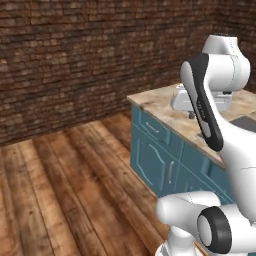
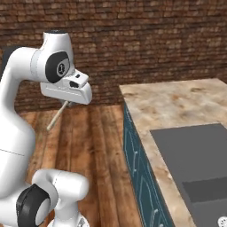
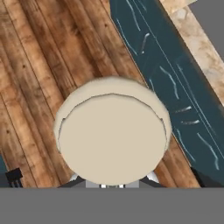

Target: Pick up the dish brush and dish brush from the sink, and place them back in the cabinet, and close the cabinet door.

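The hand (image 2: 66, 101) hangs over the wood floor (image 2: 95, 146), just left of the worktop (image 2: 177, 104). A dish brush (image 2: 56, 116) juts down and left from under it as a thin pale handle. In the hand view the brush (image 3: 113, 135) sits close up as a big round cream disc pressed against the fingers, which look clamped on the brush, though the tips are mostly hidden behind it. Beyond it lie floor planks and the teal cupboards (image 3: 175, 87) under the worktop. In the right base view the dark grey sink (image 2: 195, 155) is set into the worktop, well apart from the hand, with its drain (image 2: 223, 220) at the lower edge. A brick wall (image 2: 133, 40) stands behind.
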